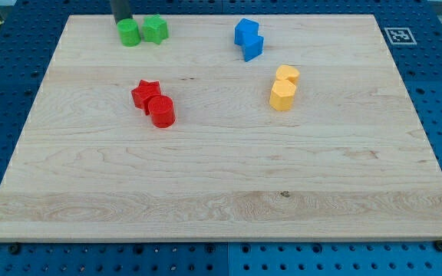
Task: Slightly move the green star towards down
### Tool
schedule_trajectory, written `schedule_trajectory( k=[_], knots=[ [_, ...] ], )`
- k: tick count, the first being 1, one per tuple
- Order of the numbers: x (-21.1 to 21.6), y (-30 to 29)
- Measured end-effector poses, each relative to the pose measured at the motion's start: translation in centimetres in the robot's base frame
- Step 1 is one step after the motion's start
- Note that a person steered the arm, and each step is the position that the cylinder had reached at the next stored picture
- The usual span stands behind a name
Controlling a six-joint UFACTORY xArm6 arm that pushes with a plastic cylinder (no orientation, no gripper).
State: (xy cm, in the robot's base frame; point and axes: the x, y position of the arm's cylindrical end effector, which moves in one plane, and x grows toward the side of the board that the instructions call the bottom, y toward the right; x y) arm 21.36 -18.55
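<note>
The green star [156, 29] sits near the view's top left of the wooden board [221, 176], close to a green cylinder [130, 33] on its left. My dark rod comes down from the view's top edge; my tip [121, 21] is just above the green cylinder and to the upper left of the green star.
A red star [145, 93] and a red cylinder [161, 111] sit together at the middle left. Two blue blocks [248, 39] sit at the top centre. Two yellow blocks [284, 87] sit right of centre. A marker tag [397, 35] is at the board's top right corner.
</note>
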Motion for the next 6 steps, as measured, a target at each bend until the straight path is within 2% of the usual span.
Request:
schedule_trajectory(
  k=[1,3,4,6],
  knots=[
    [-2.2,0.1],
    [-2.2,3.8],
    [-1.2,5.8],
    [3.3,5.2]
  ],
)
